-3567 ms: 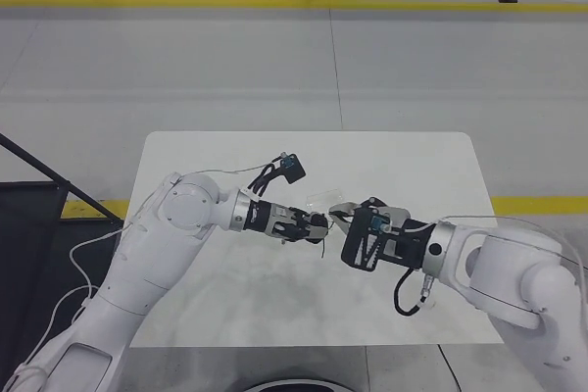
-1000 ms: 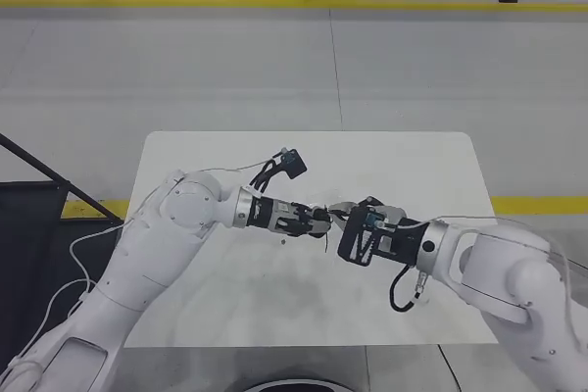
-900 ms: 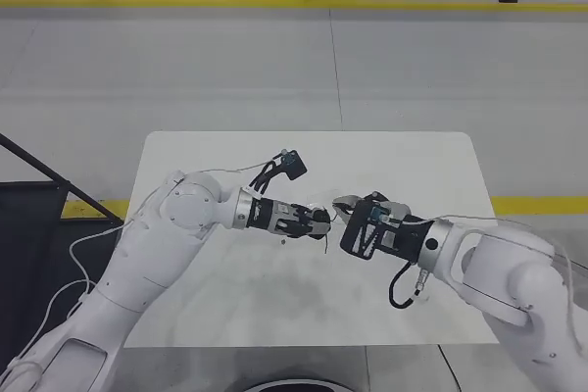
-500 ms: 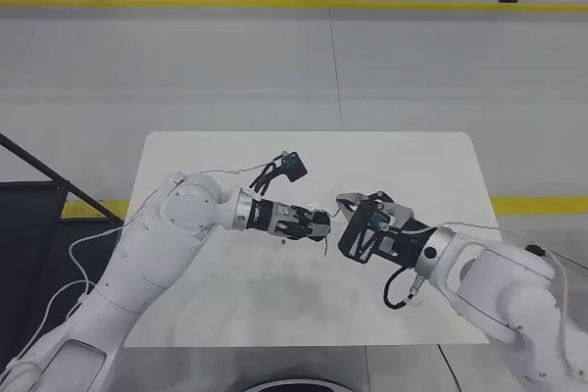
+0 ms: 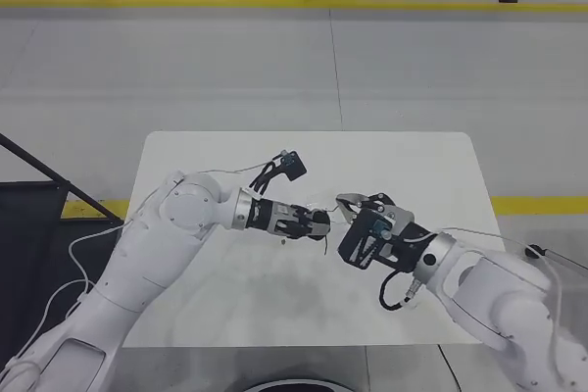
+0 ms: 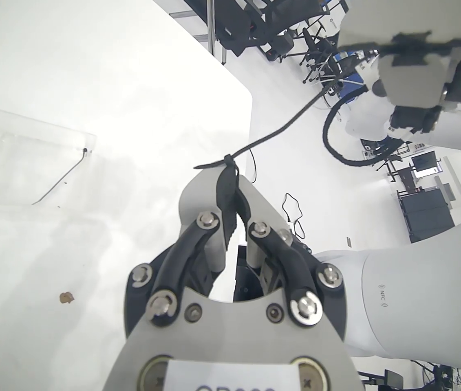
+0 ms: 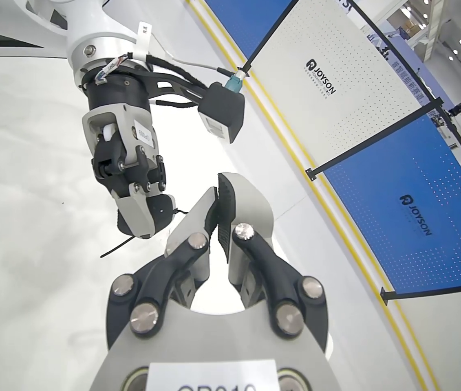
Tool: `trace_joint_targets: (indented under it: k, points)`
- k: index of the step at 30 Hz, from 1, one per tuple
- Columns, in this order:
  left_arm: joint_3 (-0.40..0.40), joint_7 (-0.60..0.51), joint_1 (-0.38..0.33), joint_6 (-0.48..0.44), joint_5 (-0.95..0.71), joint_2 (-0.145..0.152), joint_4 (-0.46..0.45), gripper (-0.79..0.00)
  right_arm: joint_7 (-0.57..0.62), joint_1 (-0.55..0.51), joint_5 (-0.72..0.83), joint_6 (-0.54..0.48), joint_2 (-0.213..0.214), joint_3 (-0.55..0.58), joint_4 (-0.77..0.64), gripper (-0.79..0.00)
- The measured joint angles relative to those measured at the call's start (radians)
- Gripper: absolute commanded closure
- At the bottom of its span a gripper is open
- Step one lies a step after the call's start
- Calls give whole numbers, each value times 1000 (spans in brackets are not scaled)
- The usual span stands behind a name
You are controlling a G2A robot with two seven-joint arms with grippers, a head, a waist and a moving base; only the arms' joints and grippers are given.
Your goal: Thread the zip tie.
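Observation:
A thin black zip tie [image 6: 279, 130] hangs in the air above the middle of the white table [image 5: 412, 157]. My left gripper [image 6: 227, 176] is shut on the tie at its head, and a short end sticks out to one side. The long strap stretches straight toward my right gripper [image 7: 219, 189], whose pads are pressed together. In the top view the left gripper [image 5: 319, 218] and the right gripper [image 5: 345, 203] nearly touch. From the right wrist, the left gripper [image 7: 148, 221] has a loose tail of the zip tie [image 7: 116, 248] hanging below it.
A clear plastic bag [image 6: 30, 160] with another black tie inside lies flat on the table just behind the grippers. A small brown crumb [image 6: 66, 297] lies on the tabletop. The table's far right corner [image 6: 246, 95] is well away from the grippers.
The right forearm has swung toward the table's near side and its wrist has turned, while its gripper has stayed beside the left one. The left arm has barely moved.

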Motion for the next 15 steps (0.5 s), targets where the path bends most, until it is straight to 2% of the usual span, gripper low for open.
trace_joint_targets:
  k: [7,11,12,14,15]
  points:
    - [3,12,-8,-2,-2,0,11,0,37,27,47,-92,-5,-26,24,0]
    - [6,16,-12,-3,-4,0,16,0,42,44,65,-98,-9,-31,37,0]
    - [7,17,-13,-3,-3,-1,17,0,42,47,67,-98,-10,-32,40,-37]
    - [7,24,-16,-3,-3,-1,22,0,40,51,79,-93,-12,-32,49,-637]
    - [7,27,-17,-3,-4,-1,24,0,38,53,91,-93,-13,-32,54,-785]
